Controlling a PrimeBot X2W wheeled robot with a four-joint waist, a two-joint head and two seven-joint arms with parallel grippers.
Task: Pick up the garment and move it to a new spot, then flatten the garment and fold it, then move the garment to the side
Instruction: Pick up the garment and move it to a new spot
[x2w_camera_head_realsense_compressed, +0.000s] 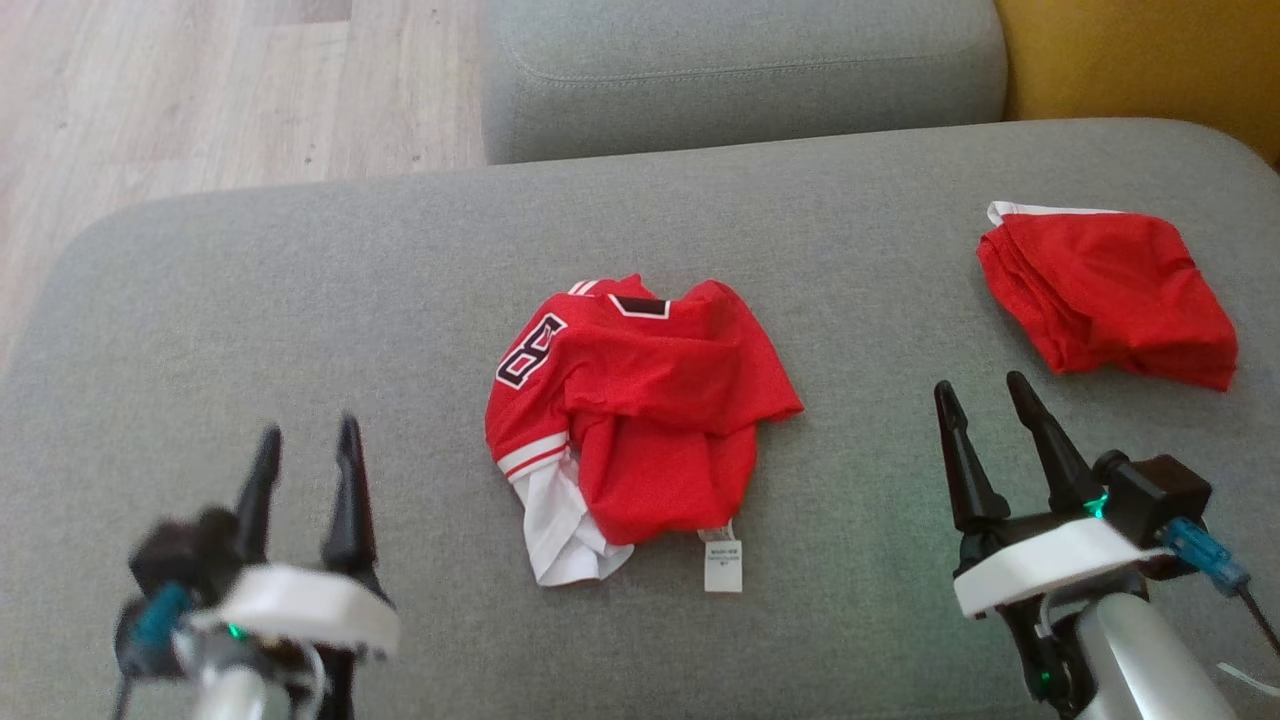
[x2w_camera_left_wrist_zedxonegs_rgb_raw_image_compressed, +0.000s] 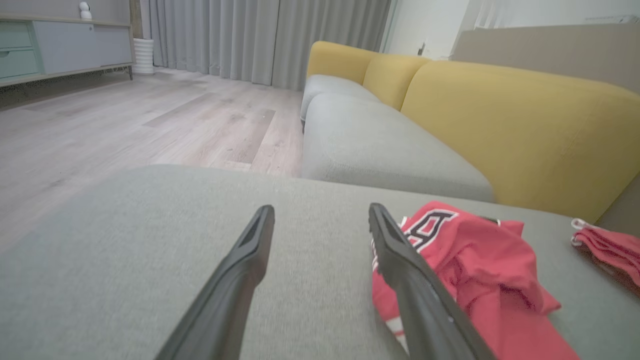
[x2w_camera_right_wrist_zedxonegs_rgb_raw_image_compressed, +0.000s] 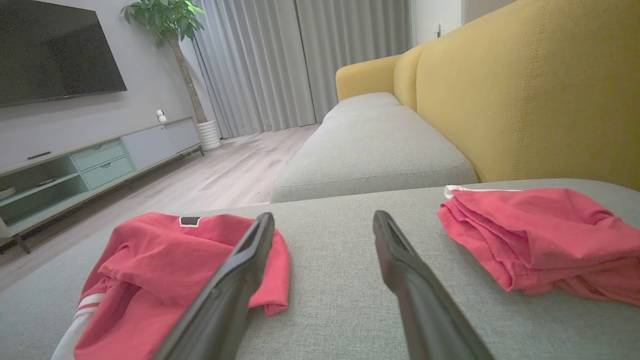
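A crumpled red jersey garment (x2w_camera_head_realsense_compressed: 630, 420) with white trim, a black-and-white number and a white label lies in the middle of the grey sofa cushion (x2w_camera_head_realsense_compressed: 300, 300). It also appears in the left wrist view as the garment (x2w_camera_left_wrist_zedxonegs_rgb_raw_image_compressed: 475, 265) and in the right wrist view as the garment (x2w_camera_right_wrist_zedxonegs_rgb_raw_image_compressed: 165, 265). My left gripper (x2w_camera_head_realsense_compressed: 305, 445) hovers open to the garment's left, nothing between its fingers (x2w_camera_left_wrist_zedxonegs_rgb_raw_image_compressed: 250, 265). My right gripper (x2w_camera_head_realsense_compressed: 985, 395) stands open to the garment's right, also apart from it, fingers (x2w_camera_right_wrist_zedxonegs_rgb_raw_image_compressed: 400, 260) spread.
A second red cloth (x2w_camera_head_realsense_compressed: 1105, 295), folded with a white edge, lies at the cushion's far right. Beyond are another grey seat (x2w_camera_head_realsense_compressed: 740, 70), a yellow backrest (x2w_camera_right_wrist_zedxonegs_rgb_raw_image_compressed: 525, 90) and wooden floor (x2w_camera_head_realsense_compressed: 200, 90). A TV cabinet (x2w_camera_right_wrist_zedxonegs_rgb_raw_image_compressed: 95, 160) stands across the room.
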